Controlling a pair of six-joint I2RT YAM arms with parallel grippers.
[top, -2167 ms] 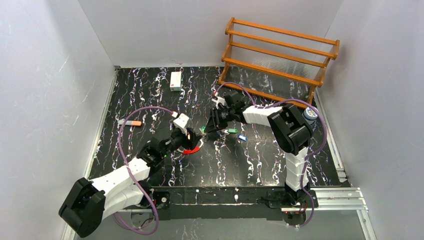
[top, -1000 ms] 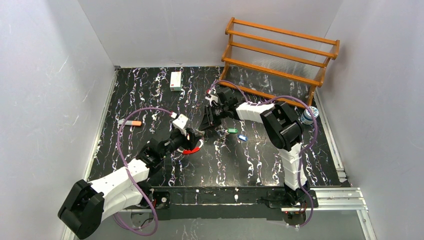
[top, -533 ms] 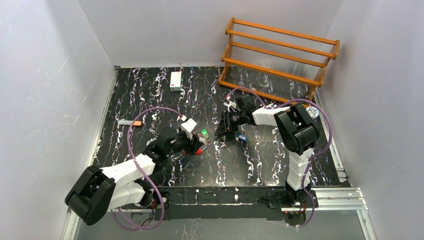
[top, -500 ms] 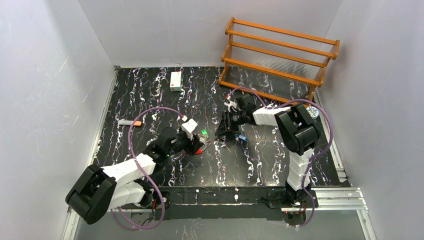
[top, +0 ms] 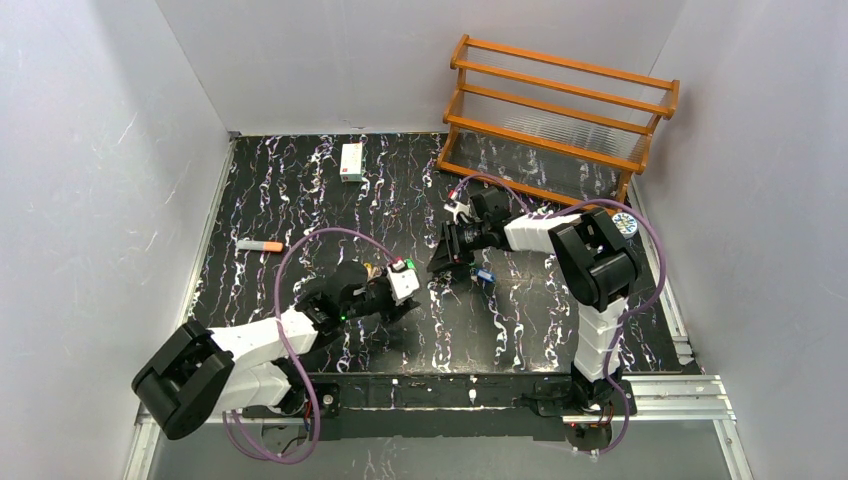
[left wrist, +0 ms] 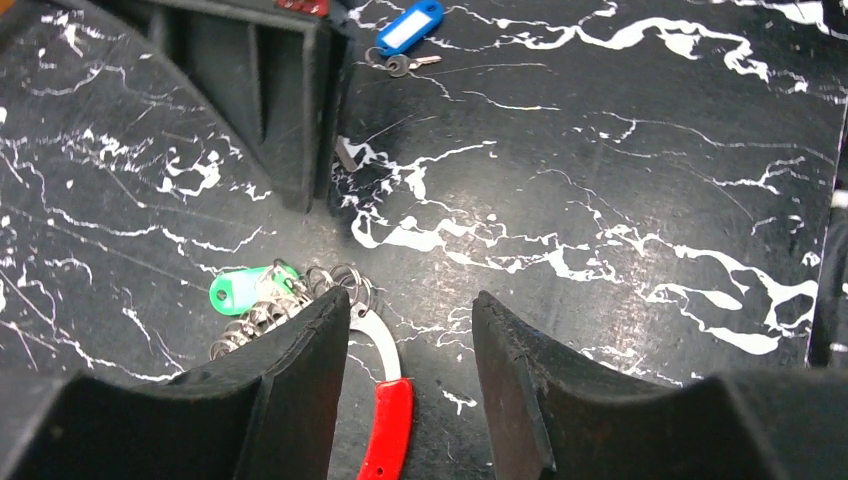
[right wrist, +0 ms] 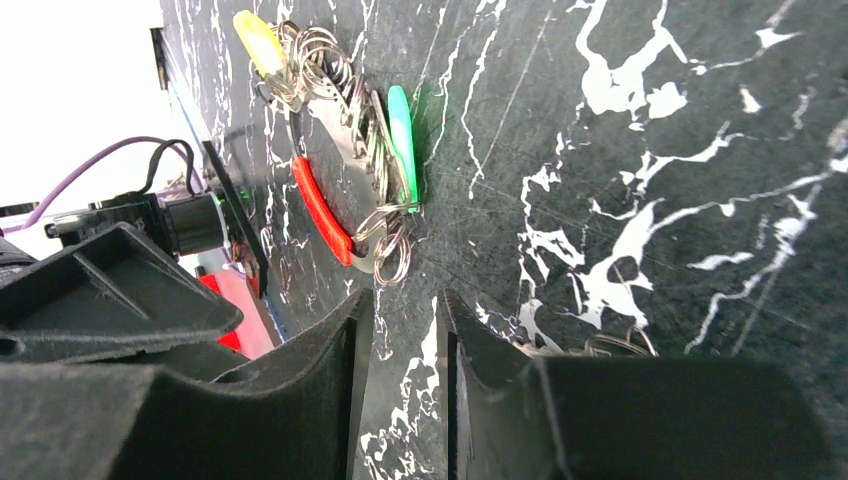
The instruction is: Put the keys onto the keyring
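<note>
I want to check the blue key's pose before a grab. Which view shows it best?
Left wrist: the blue key lies in full view, its tag and small metal key distinct. Top external shows it only as a blue speck. Right wrist shows no blue tag.

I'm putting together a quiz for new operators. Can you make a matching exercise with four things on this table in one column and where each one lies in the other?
Things:
1. blue-tagged key
2. green-tagged key
3. white box
4. orange-tipped marker

Places:
A. near the left edge of the table
B. against the small rings of the keyring
C. far side, left of the wooden rack
D. alone, close to the right end effector

Pairs: 1-D, 2-B, 3-C, 4-A
</note>
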